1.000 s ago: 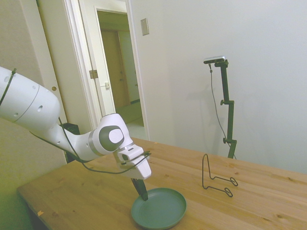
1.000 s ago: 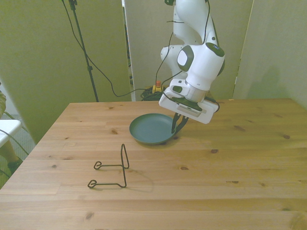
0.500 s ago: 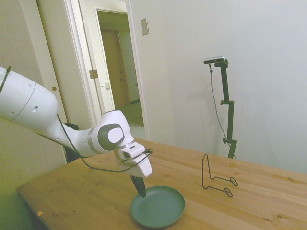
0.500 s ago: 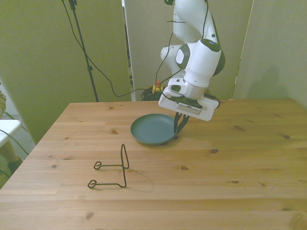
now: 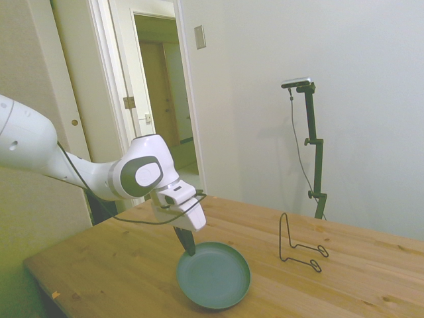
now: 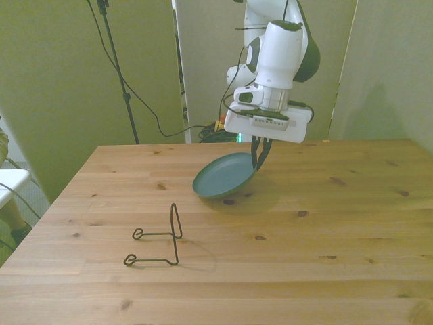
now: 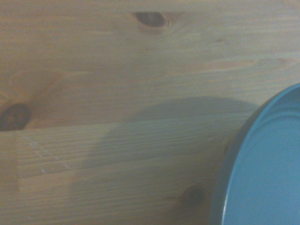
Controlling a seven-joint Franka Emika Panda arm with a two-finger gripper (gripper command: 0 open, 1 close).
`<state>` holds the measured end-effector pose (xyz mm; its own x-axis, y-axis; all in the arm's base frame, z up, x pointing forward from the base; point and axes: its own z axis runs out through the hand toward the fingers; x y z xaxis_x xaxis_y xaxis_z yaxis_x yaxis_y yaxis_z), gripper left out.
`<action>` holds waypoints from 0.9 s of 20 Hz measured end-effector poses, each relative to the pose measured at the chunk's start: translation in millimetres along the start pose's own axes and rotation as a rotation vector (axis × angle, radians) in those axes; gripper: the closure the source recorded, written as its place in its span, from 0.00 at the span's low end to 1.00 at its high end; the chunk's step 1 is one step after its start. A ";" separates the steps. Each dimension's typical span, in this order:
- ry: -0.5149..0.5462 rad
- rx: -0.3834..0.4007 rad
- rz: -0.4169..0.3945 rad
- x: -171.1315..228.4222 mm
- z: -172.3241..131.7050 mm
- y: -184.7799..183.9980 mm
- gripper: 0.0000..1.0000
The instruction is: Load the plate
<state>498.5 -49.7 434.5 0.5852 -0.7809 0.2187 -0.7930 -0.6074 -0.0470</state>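
Observation:
The teal-green plate (image 5: pixel 213 275) (image 6: pixel 224 176) hangs tilted above the wooden table, one edge raised and the other low near the boards. My gripper (image 5: pixel 186 241) (image 6: pixel 259 158) is shut on the plate's raised rim, at the front view's right of the plate. In the wrist view the plate (image 7: pixel 262 173) shows as a blue-green curved rim over the wood, with its shadow beside it. The thin black wire stand (image 5: pixel 298 244) (image 6: pixel 159 238) sits on the table apart from the plate, toward the front view's left and nearer the camera there.
The wooden table (image 6: pixel 325 230) spreads wide around the plate. An open doorway (image 5: pixel 165 93) lies behind the arm in the side view. Cables (image 6: pixel 135 88) hang behind the table's far edge.
The gripper has risen with the plate's rim in it. The plate, flat on the table a second ago, now tilts up off the wood.

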 end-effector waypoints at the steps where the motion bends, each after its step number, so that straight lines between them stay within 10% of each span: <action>1: -0.004 0.028 -0.005 2.8 -11.2 2.7 1.00; 18: -0.131 0.321 -0.154 87.4 -135.5 67.2 1.00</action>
<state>473.4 -139.0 582.6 0.7265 -0.6762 0.1218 -0.6125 -0.7177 -0.3312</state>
